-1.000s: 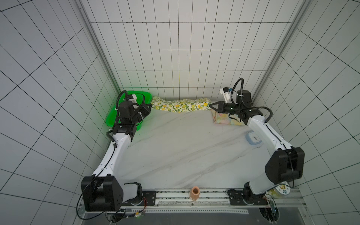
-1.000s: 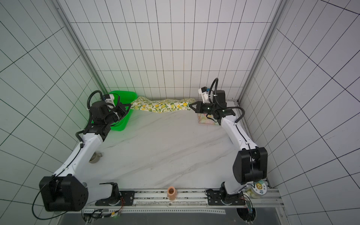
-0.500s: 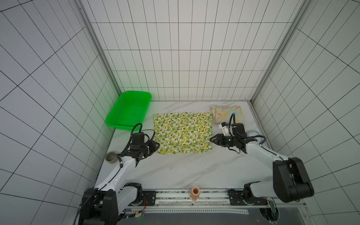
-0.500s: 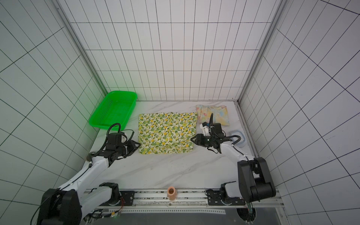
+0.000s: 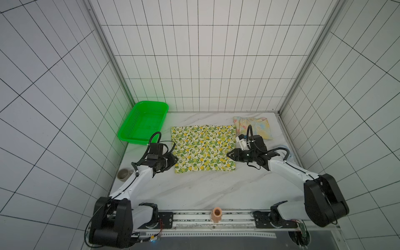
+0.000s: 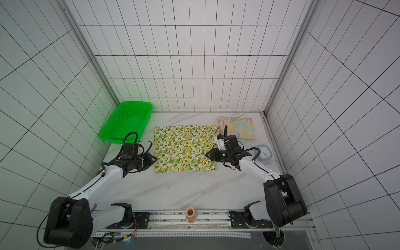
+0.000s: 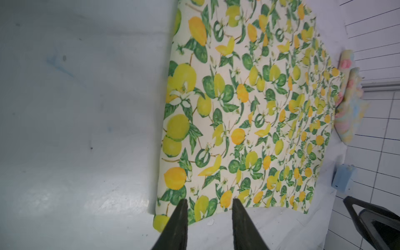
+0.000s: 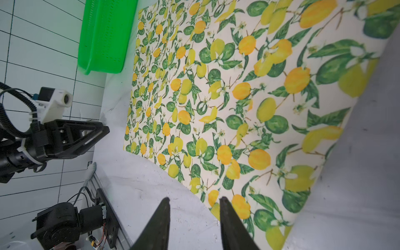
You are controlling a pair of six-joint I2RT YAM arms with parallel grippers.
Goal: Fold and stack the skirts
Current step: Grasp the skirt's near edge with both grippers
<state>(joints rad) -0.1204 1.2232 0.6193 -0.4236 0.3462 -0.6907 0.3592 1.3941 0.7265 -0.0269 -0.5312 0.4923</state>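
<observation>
Lemon skirt (image 5: 203, 149) (image 6: 185, 149) lies spread flat in one rectangle on the table (image 5: 205, 190), directly between the two grippers. Pastel skirt (image 5: 257, 127) (image 6: 240, 129) is a folded bundle beyond the right gripper (image 5: 228, 154) (image 6: 206, 154), toward the back wall. It sits just off the lemon skirt's far corner on that side.

Edges:
- All four edges of the lemon skirt read straight in both top views.
- The left edge sits at the tips of the left gripper (image 5: 175, 160) (image 6: 154, 160).
- The right edge sits at the right gripper's tips.
- Both grippers are close to the near corners.

Room:
- There is a wide bare area of table behind both grippers, toward the arm bases.
- A narrow bare strip lies past the left gripper, between the skirt and the basket (image 5: 129, 125) (image 6: 112, 123).
- A blue lid (image 6: 265, 155) lies beside the right forearm.

Left gripper (image 7: 208, 200): jaws parted and empty, with the tips over the cloth's near edge by the corner. I cannot tell whether they touch it.

Right gripper (image 8: 193, 198): jaws parted and empty. One tip is over the skirt's corner and the other over bare table. Contact is not resolvable here either.
</observation>
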